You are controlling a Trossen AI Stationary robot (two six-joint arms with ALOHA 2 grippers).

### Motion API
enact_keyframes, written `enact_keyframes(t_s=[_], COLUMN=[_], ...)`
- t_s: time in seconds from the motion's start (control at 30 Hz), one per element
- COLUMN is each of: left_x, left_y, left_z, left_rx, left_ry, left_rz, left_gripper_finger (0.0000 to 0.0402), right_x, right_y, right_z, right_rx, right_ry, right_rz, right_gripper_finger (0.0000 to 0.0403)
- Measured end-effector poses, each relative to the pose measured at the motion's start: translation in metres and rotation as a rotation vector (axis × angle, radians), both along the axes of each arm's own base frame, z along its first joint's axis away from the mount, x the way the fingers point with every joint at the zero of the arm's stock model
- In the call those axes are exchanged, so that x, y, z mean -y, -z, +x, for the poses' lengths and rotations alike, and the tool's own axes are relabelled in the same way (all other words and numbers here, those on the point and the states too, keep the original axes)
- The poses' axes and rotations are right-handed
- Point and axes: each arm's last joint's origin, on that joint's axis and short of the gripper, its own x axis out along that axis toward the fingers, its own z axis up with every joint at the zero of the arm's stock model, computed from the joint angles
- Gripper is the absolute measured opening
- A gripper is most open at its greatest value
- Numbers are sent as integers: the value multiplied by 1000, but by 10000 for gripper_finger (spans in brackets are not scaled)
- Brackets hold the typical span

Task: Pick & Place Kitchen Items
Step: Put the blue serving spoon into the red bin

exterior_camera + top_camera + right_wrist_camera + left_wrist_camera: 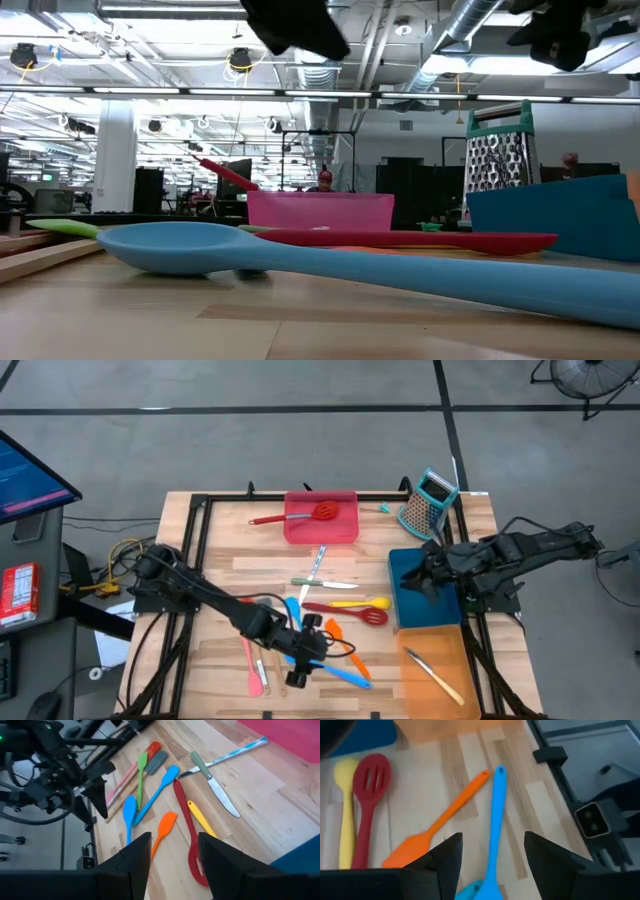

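Over the front middle of the table (200,575), I see the left gripper (492,852) hanging with its jaws released and nothing between them, just above a blue spoon (494,827) that lies beside an orange spatula (437,827). A red slotted spoon (367,795) and a yellow spoon (345,810) lie side by side nearby. The right gripper (174,851) sits above the blue tray (410,570), jaws parted and empty. A red turner (300,515) rests across the red tray (345,530), and a utensil (433,675) lies in the orange tray (415,678). The grater (428,503) stands at the back.
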Motion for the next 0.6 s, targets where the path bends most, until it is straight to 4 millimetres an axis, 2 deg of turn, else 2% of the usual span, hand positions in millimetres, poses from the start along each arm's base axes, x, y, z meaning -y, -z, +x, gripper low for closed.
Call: enact_keyframes(t_s=[0.23,0.47,0.6], left_x=[4,5,7], left_y=[26,58,68], left_z=[17,25,27], left_rx=[25,-43,-63], left_ry=[8,17,26], left_rz=[6,18,18], left_gripper_finger=[195,195,195], right_x=[-4,-6,-5], right_y=[6,5,2], right_z=[10,9,5], right_rx=[-49,-50,-29], right_ry=[-44,-93,-99], right_rz=[20,46,54], right_gripper_finger=[161,161,161])
